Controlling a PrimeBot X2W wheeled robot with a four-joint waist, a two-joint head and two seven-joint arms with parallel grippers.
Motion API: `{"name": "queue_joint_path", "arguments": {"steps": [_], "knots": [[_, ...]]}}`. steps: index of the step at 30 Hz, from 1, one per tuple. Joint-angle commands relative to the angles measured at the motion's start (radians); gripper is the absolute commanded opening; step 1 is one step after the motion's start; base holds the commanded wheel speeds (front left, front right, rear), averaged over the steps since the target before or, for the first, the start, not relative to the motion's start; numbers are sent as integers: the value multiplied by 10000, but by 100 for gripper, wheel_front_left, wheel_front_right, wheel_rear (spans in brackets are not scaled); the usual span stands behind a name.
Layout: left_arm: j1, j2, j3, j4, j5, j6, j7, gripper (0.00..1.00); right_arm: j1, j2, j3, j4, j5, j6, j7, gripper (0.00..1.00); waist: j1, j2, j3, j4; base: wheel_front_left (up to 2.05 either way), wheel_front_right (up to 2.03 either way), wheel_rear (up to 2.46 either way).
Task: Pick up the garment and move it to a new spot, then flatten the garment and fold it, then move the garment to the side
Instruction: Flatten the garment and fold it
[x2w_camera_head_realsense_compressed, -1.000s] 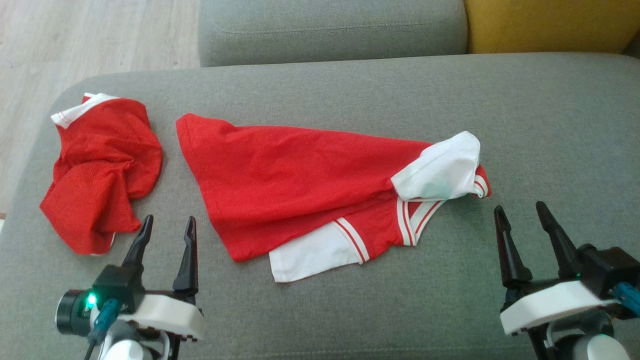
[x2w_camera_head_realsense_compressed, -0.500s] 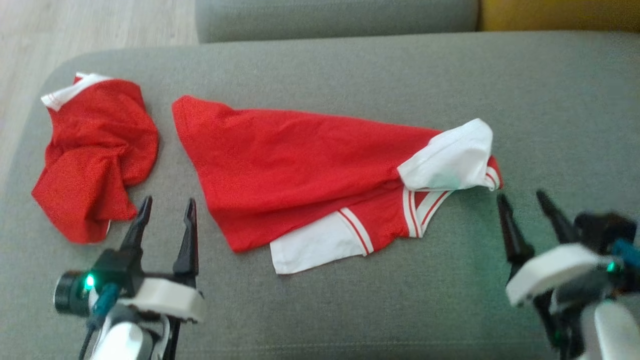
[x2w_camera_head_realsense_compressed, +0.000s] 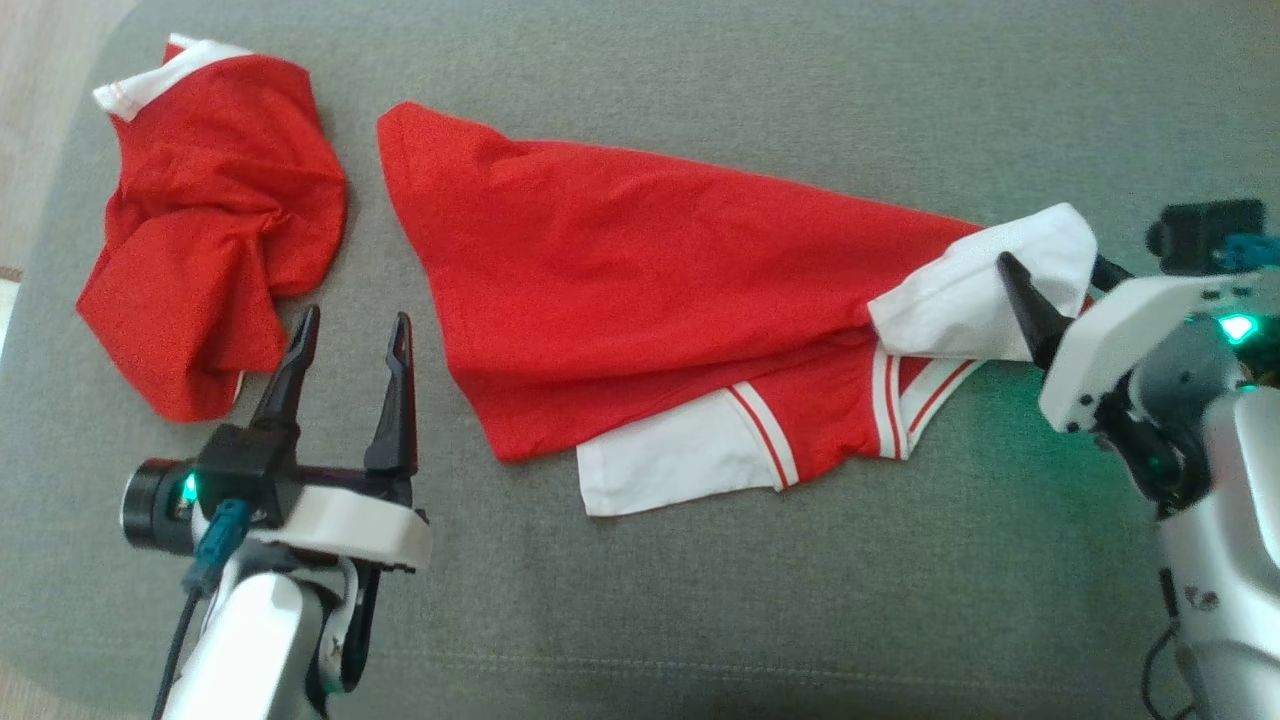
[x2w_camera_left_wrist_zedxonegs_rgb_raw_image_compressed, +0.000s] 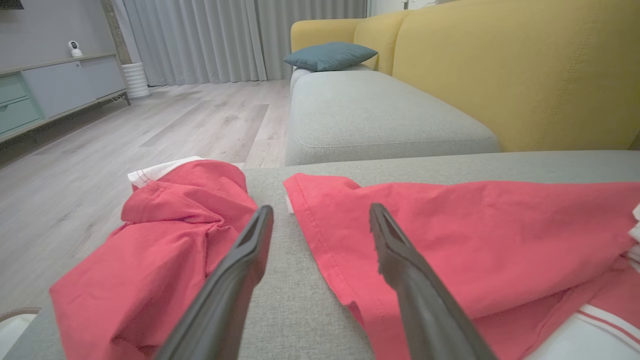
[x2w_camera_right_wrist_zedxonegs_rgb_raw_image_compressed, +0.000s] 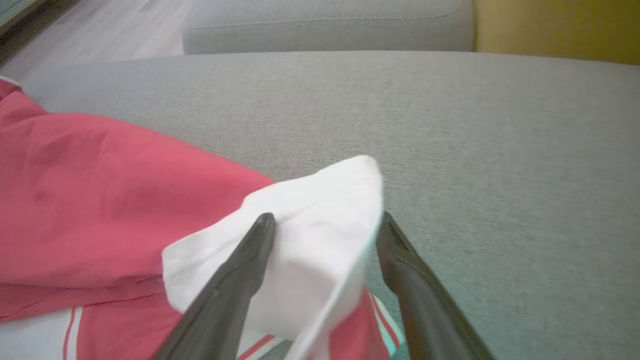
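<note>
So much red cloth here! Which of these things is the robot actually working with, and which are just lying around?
In the job: red shirt; right gripper, open around its white sleeve; left gripper, open beside it.

Probably lying about: crumpled red garment; blue pillow; yellow sofa back.

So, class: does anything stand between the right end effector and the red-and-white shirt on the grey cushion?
Nothing visible does. The right end effector is open, its fingers either side of the white sleeve of the red-and-white shirt. The crumpled red garment lies apart, beyond the shirt's other end.
</note>
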Motion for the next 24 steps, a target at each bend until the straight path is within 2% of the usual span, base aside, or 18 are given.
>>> {"name": "queue_joint_path", "arguments": {"steps": [1, 2, 8, 13, 14, 18, 19, 20, 21, 22, 24], "knots": [[-486, 99, 389, -275, 144, -38, -75, 100, -363, -168, 361, -218, 137, -6, 148, 56, 0, 0, 92, 123, 0, 0, 0], [-489, 76, 422, -273, 161, -50, -75, 100, -412, -214, 504, -157, 280, -6, 313, 0, 0, 0, 99, 145, 0, 0, 0], [-374, -15, 668, -277, 281, -75, -76, 100, -107, -976, 1355, -1129, 326, -6, -53, 0, 0, 0, -36, 92, 0, 0, 0], [-241, -67, 848, -326, 372, -78, -77, 100, 1044, -2089, 2682, -2948, -124, -6, -567, 0, 0, 0, -190, -99, 0, 0, 0], [-199, -88, 898, -354, 403, -90, -77, 100, 1614, -2617, 3109, -3422, -409, -6, -662, 0, 0, 0, -203, -180, 0, 0, 0], [-134, -107, 989, -397, 452, -136, -77, 100, 2493, -3347, 3759, -3822, -699, -6, -976, 0, 0, 0, -196, -356, 0, 0, 0], [-119, -108, 1007, -401, 466, -146, -77, 100, 2691, -3410, 3800, -3774, -660, -6, -998, 8, 0, 0, -194, -396, 0, 0, 0], [-119, -108, 1007, -401, 466, -146, -77, 100, 2691, -3410, 3800, -3774, -660, -6, -998, 8, 0, 0, -194, -396, 0, 0, 0], [-107, -111, 1020, -399, 479, -156, -77, 100, 2847, -3420, 3757, -3729, -643, -6, -1074, 49, 0, 0, -192, -425, 0, 0, 0], [-99, -110, 1035, -393, 487, -172, -77, 100, 2984, -3396, 3663, -3683, -692, -6, -1165, 100, 0, 0, -188, -456, 0, 0, 0], [-89, -105, 1063, -379, 501, -204, -77, 100, 3210, -3199, 3336, -3643, -778, -6, -1433, 100, 0, 0, -179, -501, 0, 0, 0]]}}
